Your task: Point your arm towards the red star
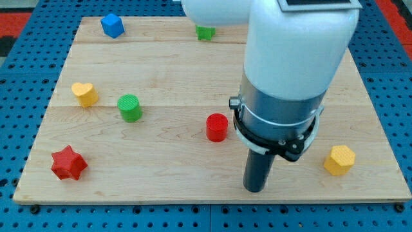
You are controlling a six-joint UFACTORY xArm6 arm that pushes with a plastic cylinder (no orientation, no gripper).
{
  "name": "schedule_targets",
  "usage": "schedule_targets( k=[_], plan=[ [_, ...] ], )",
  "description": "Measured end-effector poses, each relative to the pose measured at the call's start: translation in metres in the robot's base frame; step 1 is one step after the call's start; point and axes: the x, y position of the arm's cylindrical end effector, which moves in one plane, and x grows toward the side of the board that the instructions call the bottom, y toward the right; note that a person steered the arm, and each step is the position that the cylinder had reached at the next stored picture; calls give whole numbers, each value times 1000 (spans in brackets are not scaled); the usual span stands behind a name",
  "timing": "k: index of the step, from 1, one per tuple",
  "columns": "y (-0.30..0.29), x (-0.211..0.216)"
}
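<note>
The red star (68, 163) lies near the bottom left corner of the wooden board (161, 71). My tip (254, 189) rests on the board near its bottom edge, right of centre, far to the right of the star. A red cylinder (217, 127) stands just up and left of my tip, between it and the star's side of the board. The arm's white and grey body hides the board's upper right part.
A yellow heart (84, 94) and a green cylinder (130, 107) sit at the left, above the star. A blue cube (112, 25) is at the top left, a green block (205, 32) at the top centre, a yellow hexagon (339, 160) at the bottom right.
</note>
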Motion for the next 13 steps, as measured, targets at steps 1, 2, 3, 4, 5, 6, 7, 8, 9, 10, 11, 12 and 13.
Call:
schedule_targets(
  k=[1, 2, 3, 4, 5, 6, 7, 8, 9, 10, 11, 12, 13],
  plan=[
    [-2, 0],
    [4, 0],
    [4, 0],
    [-7, 0],
    [-24, 0],
    [-27, 0],
    [-45, 0],
    [-59, 0],
    [-63, 0],
    [-75, 0],
    [-84, 0],
    [-86, 0],
    [-86, 0]
  ],
)
